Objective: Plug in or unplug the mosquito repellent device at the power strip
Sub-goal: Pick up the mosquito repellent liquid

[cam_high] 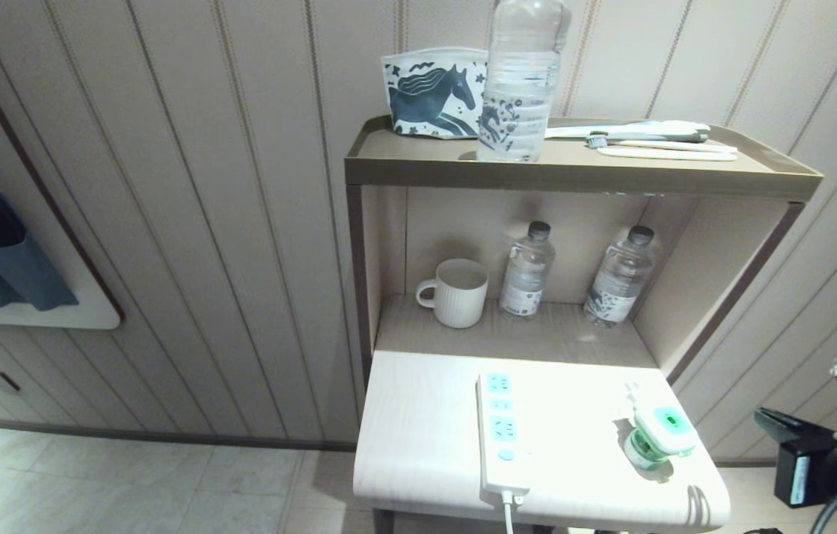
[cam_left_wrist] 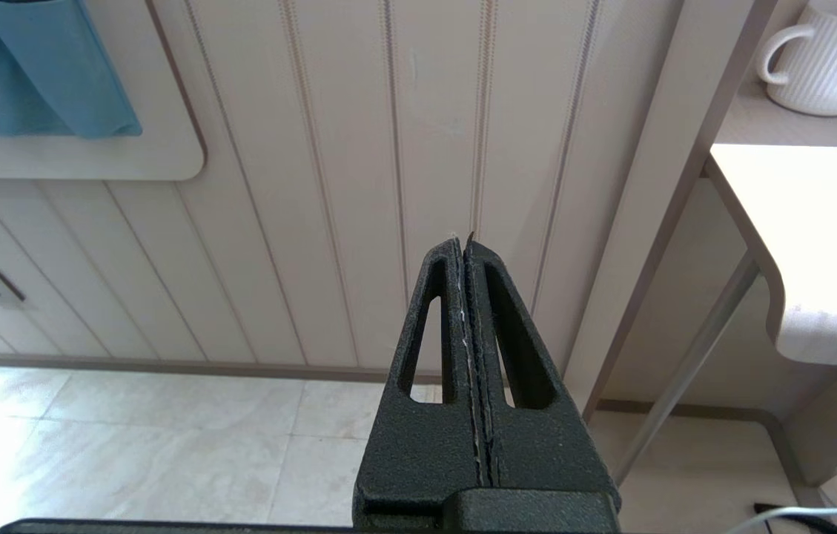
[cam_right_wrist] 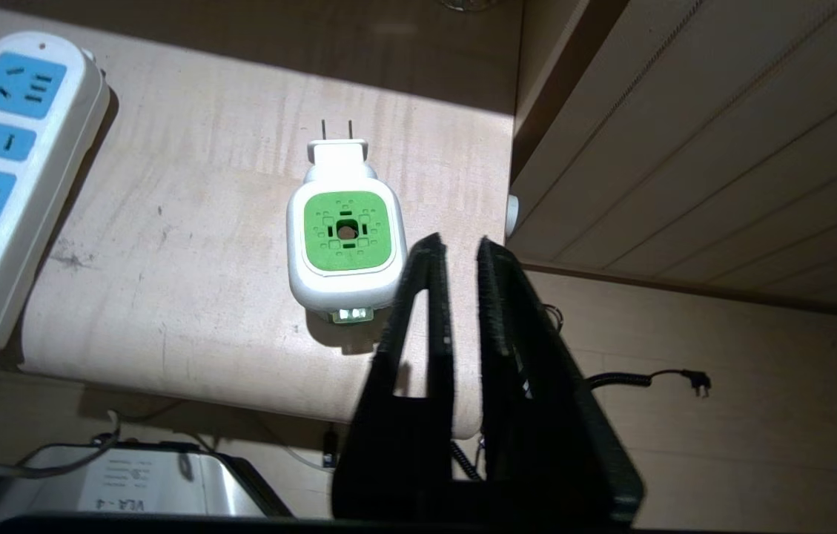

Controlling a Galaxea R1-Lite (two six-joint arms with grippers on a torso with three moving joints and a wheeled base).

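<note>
We find the mosquito repellent device [cam_right_wrist: 344, 241] unplugged on the table [cam_right_wrist: 188, 245], right of the power strip [cam_high: 501, 434]. The right gripper [cam_right_wrist: 457, 248] hovers beside it, slightly parted, empty. The left gripper [cam_left_wrist: 462, 245] is closed.

Strong light is hitting the table top [cam_high: 418, 430] from above, blowing out the surface around the power strip [cam_high: 501, 434] in the head view; the socket faces are washing to pale cyan. The mosquito repellent device [cam_right_wrist: 344, 241], just ahead of the right gripper [cam_right_wrist: 459, 252], is throwing a short dark shadow toward that gripper. Beyond the device the table is falling into deep shelf shadow. Right wrist view is running dim and warm, with the gripper fingers rendering near-black. Left wrist view is clipping white at the table edge beside the left gripper [cam_left_wrist: 464, 248] and on the floor tiles [cam_left_wrist: 129, 445]. Focus is holding everywhere; slight bowing at the head view edges.
</note>
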